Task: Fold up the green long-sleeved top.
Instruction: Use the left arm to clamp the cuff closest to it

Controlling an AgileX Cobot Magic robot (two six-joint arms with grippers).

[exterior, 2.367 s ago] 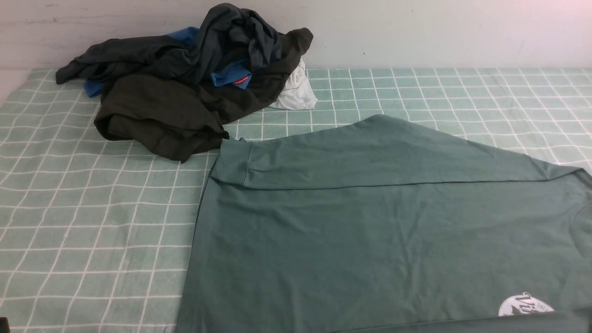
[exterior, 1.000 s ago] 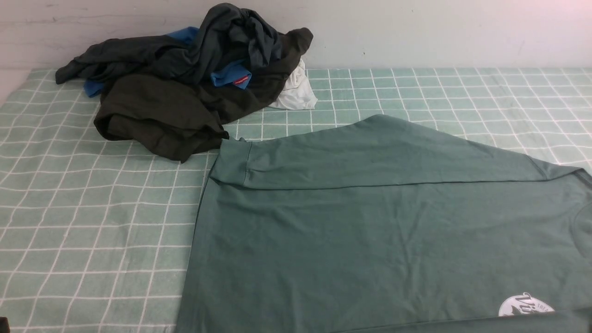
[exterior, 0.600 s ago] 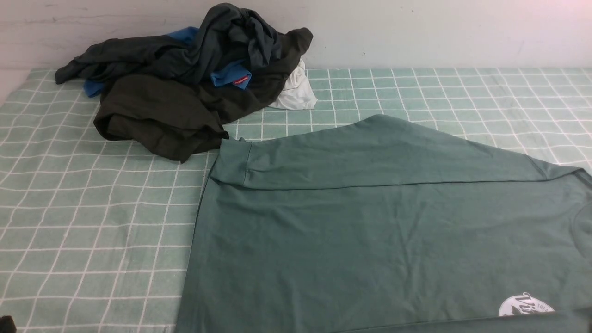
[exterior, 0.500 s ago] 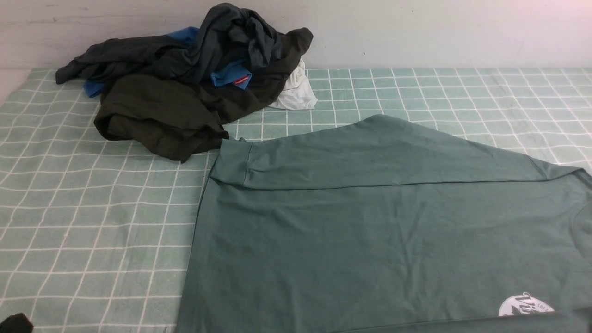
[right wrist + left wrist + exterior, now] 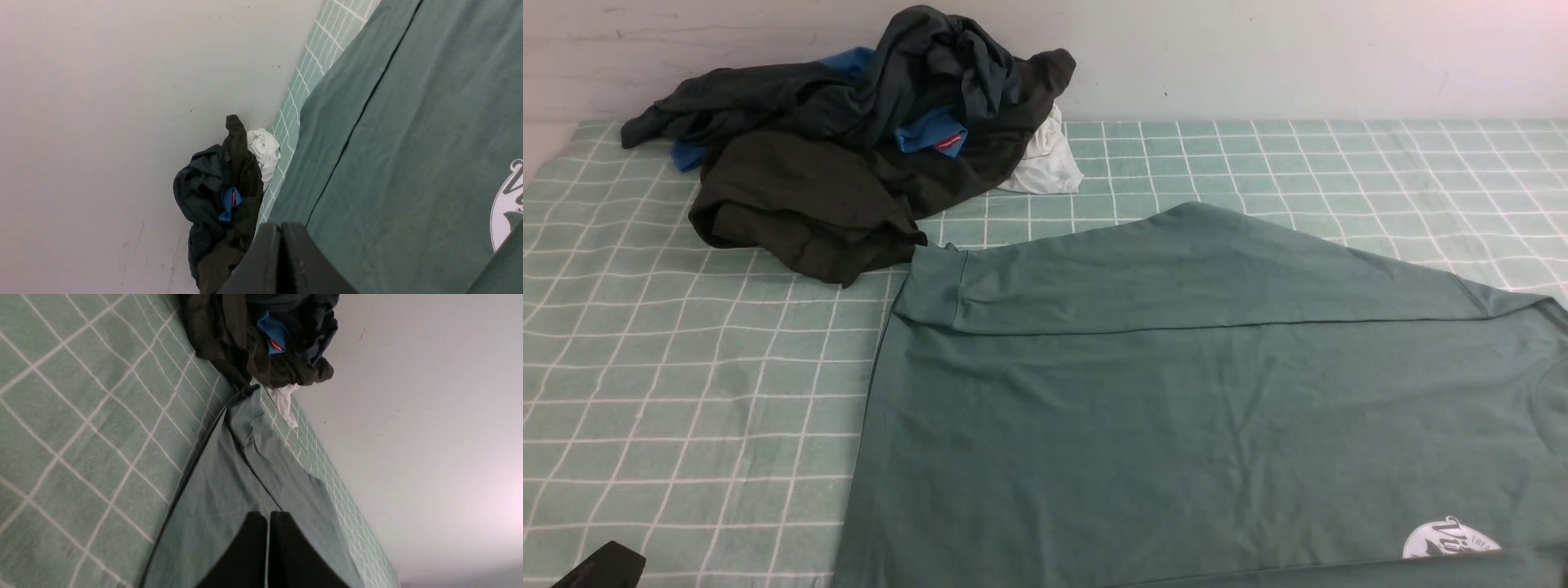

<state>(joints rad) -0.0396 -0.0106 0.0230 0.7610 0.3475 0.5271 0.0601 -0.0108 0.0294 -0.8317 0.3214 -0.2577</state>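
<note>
Jaws together, left and right; green long-sleeved top (image 5: 1176,425) partly off-frame.

A plain off-white wall (image 5: 1298,57), lightly scuffed and marked with a few dark specks, rises behind the tabletop (image 5: 686,367). A pale green cloth (image 5: 1339,163) with a white grid covers it. The light is soft and even.
</note>
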